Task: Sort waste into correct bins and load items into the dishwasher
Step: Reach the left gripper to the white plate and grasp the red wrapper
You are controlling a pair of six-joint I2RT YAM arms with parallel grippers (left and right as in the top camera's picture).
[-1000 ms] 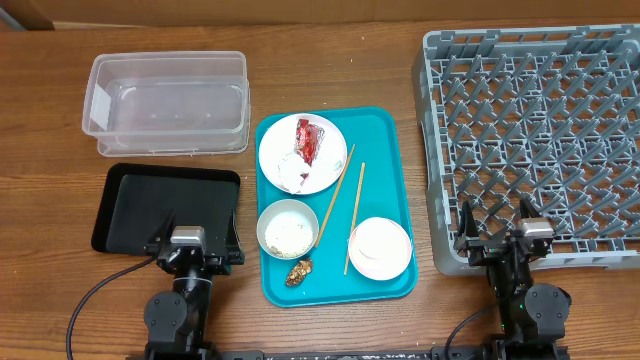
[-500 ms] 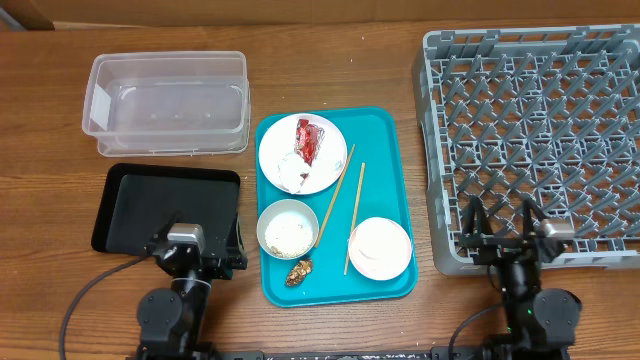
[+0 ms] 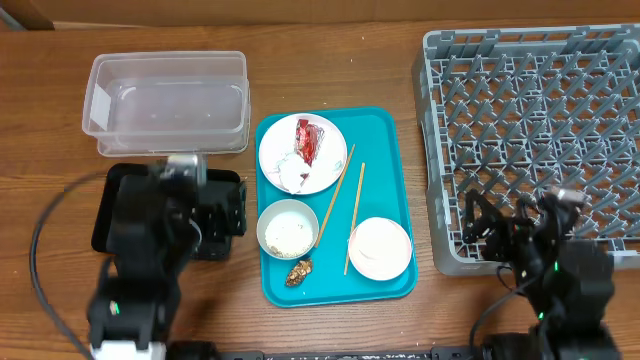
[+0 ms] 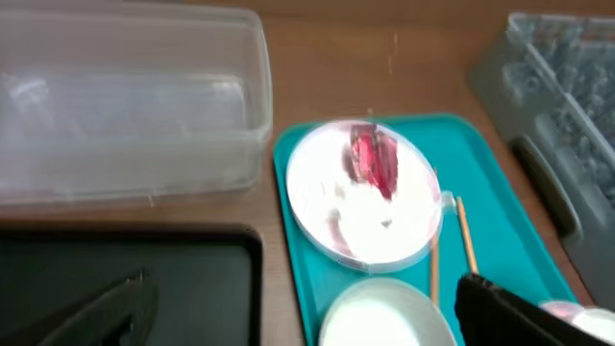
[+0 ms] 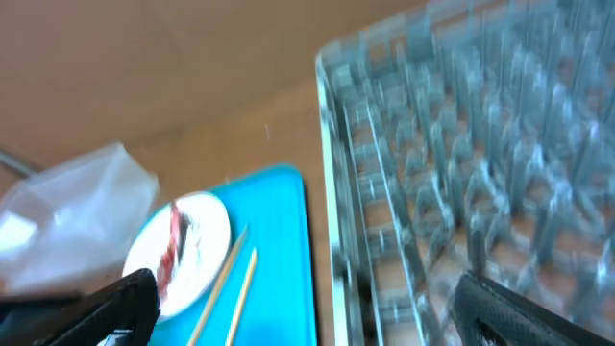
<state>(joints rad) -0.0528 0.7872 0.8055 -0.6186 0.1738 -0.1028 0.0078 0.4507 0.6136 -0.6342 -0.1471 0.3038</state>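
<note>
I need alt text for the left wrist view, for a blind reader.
A round white plate holding a red crinkled wrapper sits on a flat teal plastic tray, with a clear rectangular plastic tub and a black rectangular tray to its left.

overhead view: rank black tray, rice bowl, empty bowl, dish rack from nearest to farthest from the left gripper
1. black tray, beneath the left gripper
2. rice bowl, just to its right
3. empty bowl, farther right
4. dish rack, far right
</note>
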